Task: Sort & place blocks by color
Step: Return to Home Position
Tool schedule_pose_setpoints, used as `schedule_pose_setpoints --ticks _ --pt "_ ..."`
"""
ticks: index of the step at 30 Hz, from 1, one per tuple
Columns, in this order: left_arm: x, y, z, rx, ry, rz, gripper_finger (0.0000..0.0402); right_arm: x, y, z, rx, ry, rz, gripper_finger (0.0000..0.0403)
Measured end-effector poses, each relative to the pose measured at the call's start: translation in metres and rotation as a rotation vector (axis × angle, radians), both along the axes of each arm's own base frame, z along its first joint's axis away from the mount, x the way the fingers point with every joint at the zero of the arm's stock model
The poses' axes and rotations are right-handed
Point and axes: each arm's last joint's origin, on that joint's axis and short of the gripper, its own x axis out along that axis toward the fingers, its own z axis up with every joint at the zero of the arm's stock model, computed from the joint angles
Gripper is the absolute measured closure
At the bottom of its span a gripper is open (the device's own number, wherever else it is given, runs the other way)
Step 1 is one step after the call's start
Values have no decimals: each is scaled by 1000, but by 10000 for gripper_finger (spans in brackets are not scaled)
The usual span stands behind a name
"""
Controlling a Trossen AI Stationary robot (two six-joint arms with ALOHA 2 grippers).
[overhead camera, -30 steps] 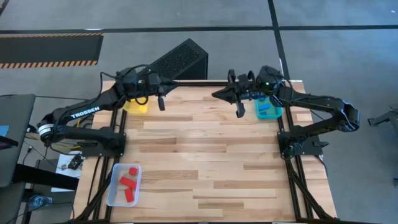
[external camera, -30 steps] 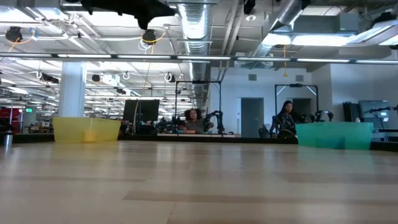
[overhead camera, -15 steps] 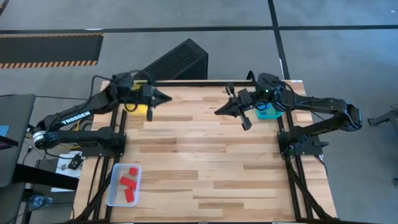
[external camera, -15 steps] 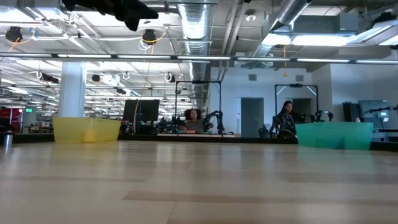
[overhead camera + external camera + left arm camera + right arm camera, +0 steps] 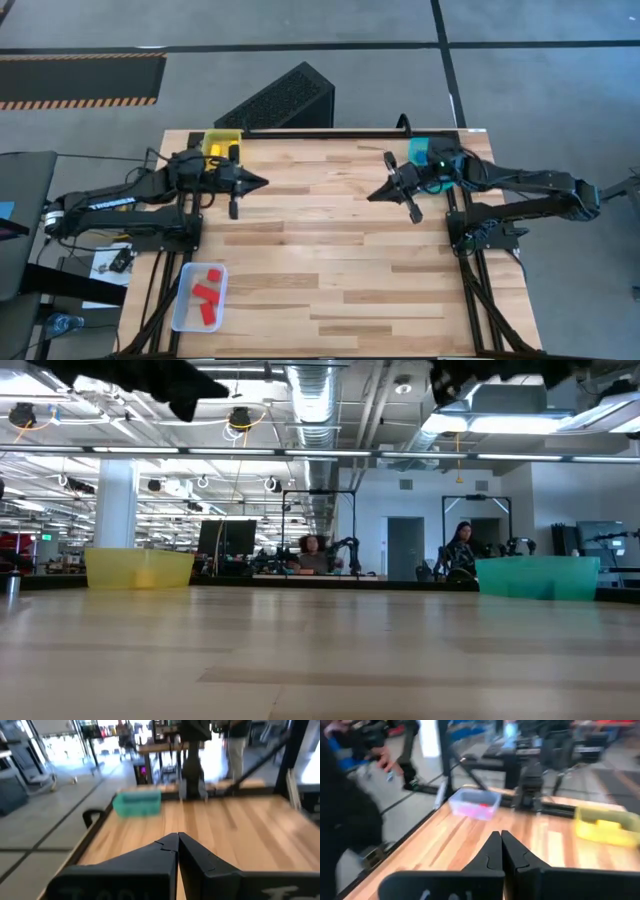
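Several red blocks [image 5: 206, 293] lie in the clear tray [image 5: 182, 308] at the table's near left; the tray also shows in the right wrist view [image 5: 473, 803]. The yellow tray [image 5: 222, 144] stands at the far left, with yellow blocks [image 5: 606, 824] in it. The teal tray [image 5: 421, 151] stands at the far right, partly hidden by my right arm; blue blocks are in it. My left gripper [image 5: 262, 183] is shut and empty above the table's far left part. My right gripper [image 5: 373, 196] is shut and empty above the far right part.
A dark ridged box [image 5: 283, 98] lies beyond the table's far edge. A black bar [image 5: 330, 131] runs along the far edge. The bare wooden table top [image 5: 330, 260] lies between the arms. People show in the room behind the table in the low view.
Both arms have drawn back toward the near edge and their own sides. My left gripper has moved off the yellow tray, which now shows uncovered. My right gripper has moved right and nearer, uncovering part of the teal tray.
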Motion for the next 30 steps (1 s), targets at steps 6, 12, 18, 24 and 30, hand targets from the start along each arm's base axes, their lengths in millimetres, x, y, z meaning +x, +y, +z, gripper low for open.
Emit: schedule_pose_setpoints --ticks 6,12,18,24,30 --pt "-25 -4 -4 22 87 34 401 -15 -12 -46 72 -171 -309 400" --pt "-34 0 -5 43 116 120 401 -17 -23 -82 155 8 -470 387" --pt "-26 0 -11 -8 42 -2 401 -11 1 -66 22 -160 -157 399" --pt "-26 -4 -16 -48 -78 -43 401 -15 24 -59 52 -184 -36 400" --pt "-44 -10 -16 -70 -155 -27 401 -35 27 -45 118 -212 -27 397"
